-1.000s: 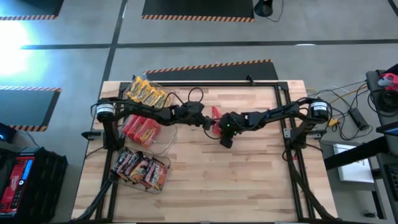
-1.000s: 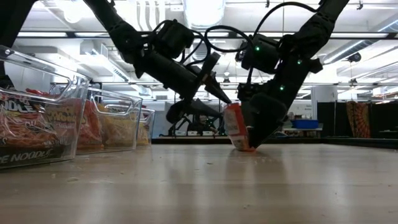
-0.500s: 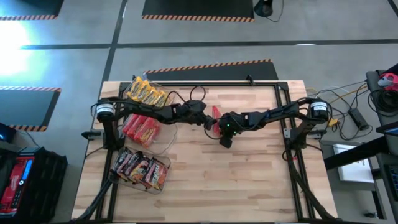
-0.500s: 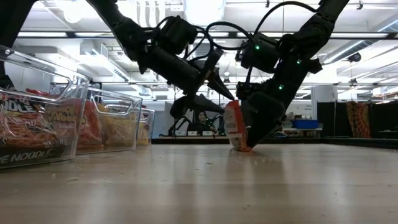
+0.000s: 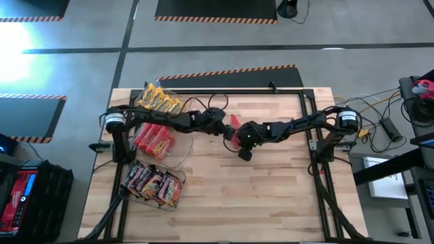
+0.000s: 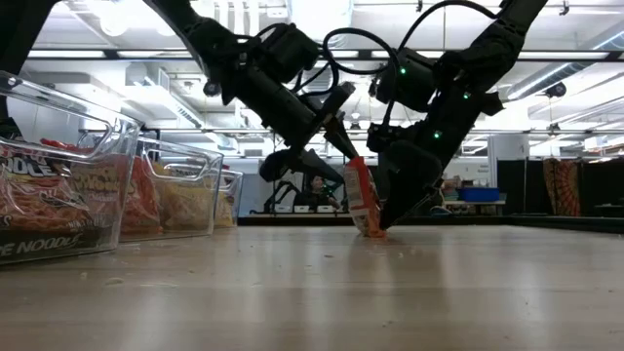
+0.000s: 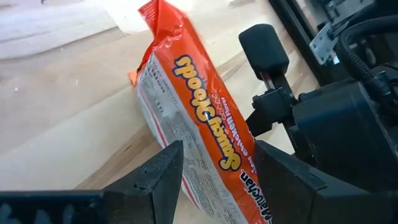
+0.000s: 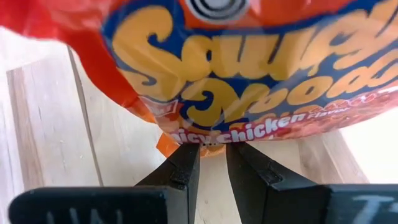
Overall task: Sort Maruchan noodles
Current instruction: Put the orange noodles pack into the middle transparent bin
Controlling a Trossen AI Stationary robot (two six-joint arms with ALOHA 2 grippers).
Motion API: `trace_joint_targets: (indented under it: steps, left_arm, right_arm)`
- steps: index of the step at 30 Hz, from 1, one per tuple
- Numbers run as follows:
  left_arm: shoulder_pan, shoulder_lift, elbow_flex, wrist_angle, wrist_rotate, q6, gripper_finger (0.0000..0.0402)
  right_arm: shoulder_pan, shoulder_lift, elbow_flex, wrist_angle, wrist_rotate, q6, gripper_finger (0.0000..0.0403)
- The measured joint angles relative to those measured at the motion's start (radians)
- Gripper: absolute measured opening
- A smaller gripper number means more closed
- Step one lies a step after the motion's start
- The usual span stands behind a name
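One red-orange noodle packet (image 6: pixel 363 198) stands on edge near the middle of the wooden surface (image 5: pixel 271 196). The right tool (image 6: pixel 382 222) pinches its lower edge with narrow fingers. The left tool (image 7: pixel 214 177) straddles the packet's upper part, fingers wide on either side. Three clear bins (image 5: pixel 178 150) on the left each contain packets: yellow (image 5: pixel 157 102), red (image 5: pixel 152 139), dark (image 5: pixel 153 184).

Grey concrete floor (image 5: pixel 203 57) with black mats edged in orange-black hazard stripes (image 5: pixel 215 9); pale wooden plank tabletop (image 5: pixel 271 196); bright white ceiling lights (image 6: pixel 317 15).
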Motion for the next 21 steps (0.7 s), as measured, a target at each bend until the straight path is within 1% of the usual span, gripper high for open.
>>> trace_joint_targets:
  steps: [4, 7, 10, 17, 21]
  left_arm:
    - [0.0, 0.002, 0.069, -0.099, -0.005, 0.047, 0.0178]
    - [0.0, 0.002, 0.127, -0.191, -0.041, 0.089, 0.0178]
    - [-0.001, 0.019, 0.156, -0.253, -0.056, 0.1, 0.0178]
    - [-0.001, 0.085, 0.174, -0.27, -0.038, 0.092, 0.0178]
    - [-0.001, 0.097, 0.184, -0.271, -0.037, 0.098, 0.0178]
  right_arm:
    - [0.0, -0.001, 0.002, 0.012, 0.001, -0.008, 0.0068]
    - [0.0, -0.002, 0.002, 0.02, 0.001, -0.012, 0.0068]
    - [0.0, -0.002, 0.002, 0.032, 0.001, -0.015, 0.0068]
    - [0.0, -0.002, 0.002, 0.048, 0.001, -0.019, 0.0068]
    - [0.0, 0.005, 0.002, 0.05, 0.001, -0.021, 0.0068]
